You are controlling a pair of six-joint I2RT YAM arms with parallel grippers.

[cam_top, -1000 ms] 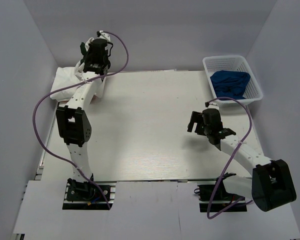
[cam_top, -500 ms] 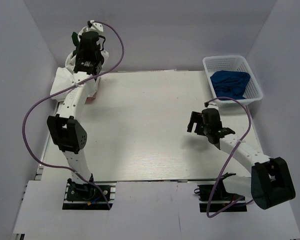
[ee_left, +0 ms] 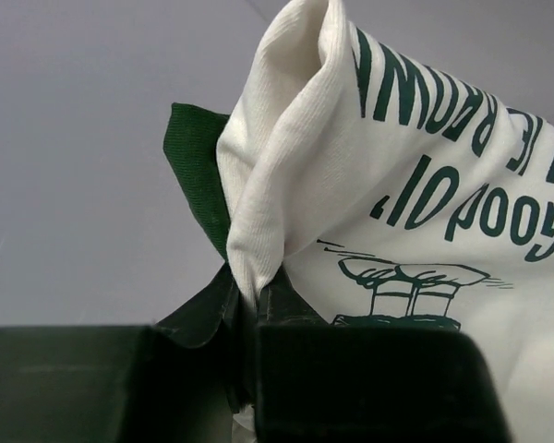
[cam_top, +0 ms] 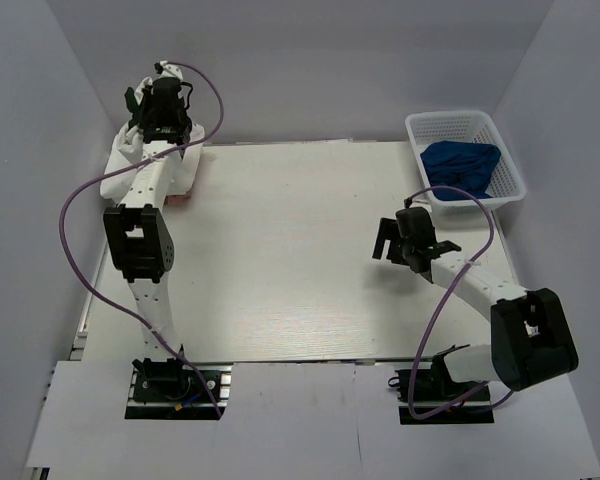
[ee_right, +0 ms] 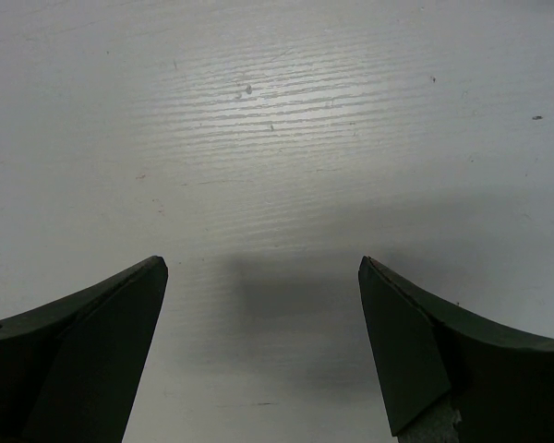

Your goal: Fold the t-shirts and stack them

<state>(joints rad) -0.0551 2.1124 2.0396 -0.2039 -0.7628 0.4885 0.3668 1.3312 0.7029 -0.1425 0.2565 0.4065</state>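
The t-shirt (ee_left: 351, 185), white with dark green parts and a dark green print, hangs bunched at about 11 o'clock over the table's far-left corner. The left gripper (ee_left: 245, 309) is clamped on a pinched fold of it, white cloth and a green flap squeezed together between the jaws. More white cloth (cam_top: 115, 178) lies on the corner under that arm; whether it is a folded bundle or the tail of this same shirt I cannot tell.

The right gripper (ee_right: 263, 268) hovers low over bare table at about 3 o'clock, jaws wide apart, holding nothing. At 2 o'clock a white basket (cam_top: 464, 116) holds crumpled blue cloth (cam_top: 463, 165).

By my reading, the task is far from finished: this 1 shirt is gathered, not folded, no neat stack shows plainly, and it is still being laid down at the far-left corner.
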